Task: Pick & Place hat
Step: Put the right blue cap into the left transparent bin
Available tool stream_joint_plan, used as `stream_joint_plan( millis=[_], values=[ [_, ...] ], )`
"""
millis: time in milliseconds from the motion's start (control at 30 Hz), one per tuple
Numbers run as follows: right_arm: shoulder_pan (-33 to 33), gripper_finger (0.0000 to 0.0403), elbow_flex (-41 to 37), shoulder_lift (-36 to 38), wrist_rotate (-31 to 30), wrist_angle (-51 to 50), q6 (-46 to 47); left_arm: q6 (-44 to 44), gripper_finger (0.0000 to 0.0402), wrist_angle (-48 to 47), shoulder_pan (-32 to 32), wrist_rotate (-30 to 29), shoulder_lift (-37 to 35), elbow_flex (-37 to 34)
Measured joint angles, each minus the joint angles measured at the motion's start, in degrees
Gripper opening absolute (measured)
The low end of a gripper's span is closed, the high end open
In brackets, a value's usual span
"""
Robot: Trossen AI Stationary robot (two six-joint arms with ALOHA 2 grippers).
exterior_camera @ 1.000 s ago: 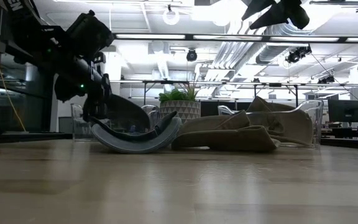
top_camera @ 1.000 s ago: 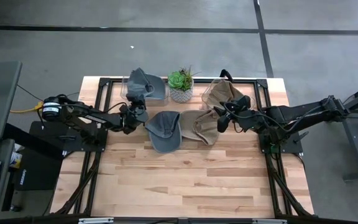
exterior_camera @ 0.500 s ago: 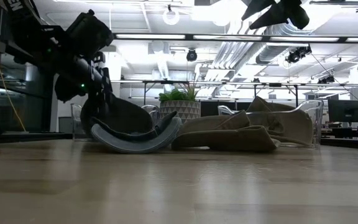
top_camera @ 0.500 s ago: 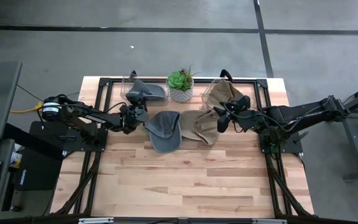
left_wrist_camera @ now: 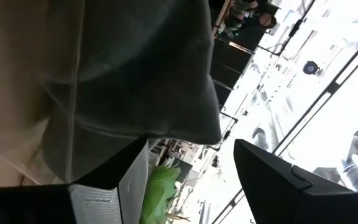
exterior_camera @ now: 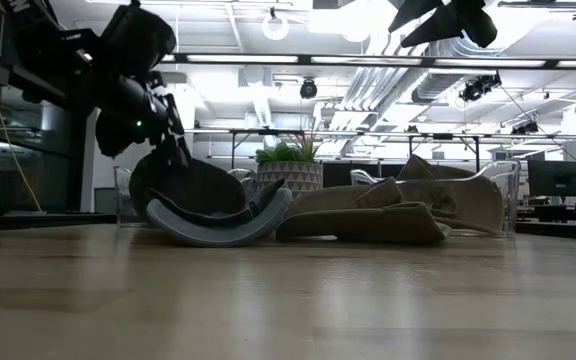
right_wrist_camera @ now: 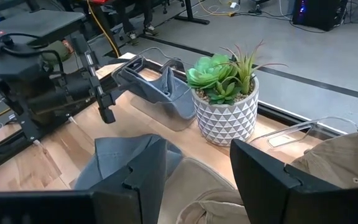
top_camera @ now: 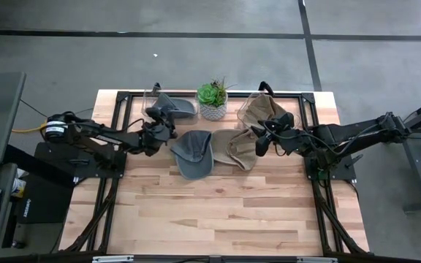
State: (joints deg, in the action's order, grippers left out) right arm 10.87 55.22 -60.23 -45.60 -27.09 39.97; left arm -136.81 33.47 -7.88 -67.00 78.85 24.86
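Left claw (top_camera: 168, 130) released beside potted plant (top_camera: 212, 101); right claw (top_camera: 260, 143) released. Withdraw gently, leaving grey hat (top_camera: 172, 107) settled.

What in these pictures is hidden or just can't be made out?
- Clear bin, high view: mostly covered by the grey hat lying in it.
- Tan hat, low view: its left part sits behind the grey cap.
- Right hand, low view: mostly out of frame above.
- Left wrist view: dark hat fabric fills its upper left, hiding the table.

Grey hat (top_camera: 193, 153), tan hat (top_camera: 237, 148)
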Motion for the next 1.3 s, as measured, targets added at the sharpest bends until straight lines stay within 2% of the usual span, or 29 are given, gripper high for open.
stream_joint_plan(
  millis=[167,333,467,633,667,767,867,967,1067,1233,1300],
  values=[
    [0.00,0.0172,0.00,-0.01,0.02,0.00,-0.07,3.61,0.0215,-0.09,0.00,-0.02,-3.14,-0.02],
    [0.00,0.0172,0.00,-0.02,0.17,0.00,-0.13,14.23,0.0204,-0.17,0.00,2.84,-6.79,-0.02],
    [0.00,0.0172,0.00,-0.02,0.17,0.00,-0.15,22.53,0.0150,-0.05,0.00,5.41,-9.11,-0.02],
    [0.00,0.0172,0.00,-0.02,0.16,0.00,-0.37,24.52,0.0027,-0.64,0.00,7.31,-9.40,-0.02],
    [0.00,0.0172,0.00,-0.02,0.16,0.00,-0.37,24.50,0.0014,-0.68,0.00,7.85,-9.40,-0.02],
    [0.00,0.0172,0.00,-0.02,0.16,0.00,-0.38,25.81,0.0015,-1.20,-0.02,7.93,-9.38,-0.02],
    [0.00,0.0172,0.00,-0.02,0.17,0.00,-0.37,30.85,0.0003,-2.88,-0.02,8.00,-9.38,-0.02],
    [0.00,0.0172,0.00,-0.02,0.17,0.00,-0.37,39.51,0.0002,-3.00,-0.02,8.04,-9.38,-0.02],
    [0.00,0.0172,0.00,-0.02,0.21,-0.01,-0.38,51.82,0.0001,-3.25,-0.04,8.88,-9.35,1.09],
    [0.00,0.0172,0.01,-0.02,0.28,0.00,-0.39,75.22,0.0000,-4.64,-0.02,10.73,-9.35,5.78],
    [0.00,0.0172,0.00,-0.02,0.37,-0.02,-0.39,80.59,0.0000,-7.93,-0.02,10.35,-9.35,8.26]
  ],
)
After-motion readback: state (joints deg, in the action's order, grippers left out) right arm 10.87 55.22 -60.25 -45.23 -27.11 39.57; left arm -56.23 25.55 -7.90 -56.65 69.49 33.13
